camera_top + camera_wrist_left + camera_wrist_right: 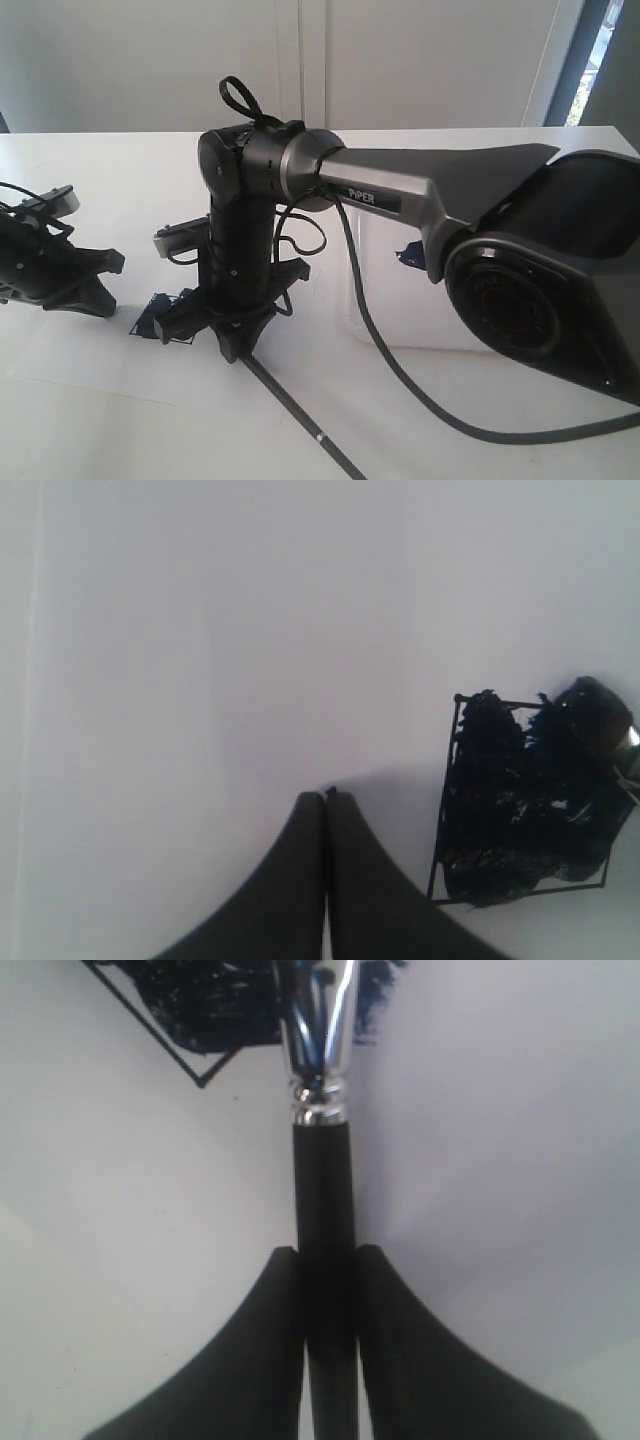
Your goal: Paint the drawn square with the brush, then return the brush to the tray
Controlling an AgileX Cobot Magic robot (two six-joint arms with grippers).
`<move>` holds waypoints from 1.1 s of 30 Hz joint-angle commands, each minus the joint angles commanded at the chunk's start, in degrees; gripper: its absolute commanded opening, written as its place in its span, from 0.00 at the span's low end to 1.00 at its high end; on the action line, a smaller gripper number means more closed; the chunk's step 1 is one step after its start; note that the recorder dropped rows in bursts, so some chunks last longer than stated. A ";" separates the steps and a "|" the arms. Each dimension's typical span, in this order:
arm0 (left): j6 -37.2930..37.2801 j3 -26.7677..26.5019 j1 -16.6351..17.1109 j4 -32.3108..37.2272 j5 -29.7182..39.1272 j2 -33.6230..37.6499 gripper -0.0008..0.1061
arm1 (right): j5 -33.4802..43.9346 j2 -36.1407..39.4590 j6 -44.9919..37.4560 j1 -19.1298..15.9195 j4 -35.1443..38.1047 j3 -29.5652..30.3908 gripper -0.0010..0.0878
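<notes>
My right gripper (236, 350) reaches across the middle and points down, shut on the brush (292, 408). The black handle slants out behind it toward the front edge. In the right wrist view both fingers of the right gripper (327, 1253) clamp the handle just below the silver ferrule (322, 1055). The bristles rest on the drawn square (195, 1005), which is smeared dark blue. That square (522, 802) also lies to one side of my shut, empty left gripper (327, 798). The left gripper (98, 303) hovers at the far left. The white tray (400, 315) sits behind the right arm.
A dark paint blob (411, 257) lies on the tray. The right arm's black cable (395, 375) loops over the table in front of the tray. White paper (250, 660) surrounds the square. The arm's big elbow (560, 290) fills the right side.
</notes>
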 joint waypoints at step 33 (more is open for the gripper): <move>-0.49 0.00 0.00 0.00 -0.64 0.00 0.01 | 0.00 -10.87 1.63 -0.91 -10.83 8.22 0.01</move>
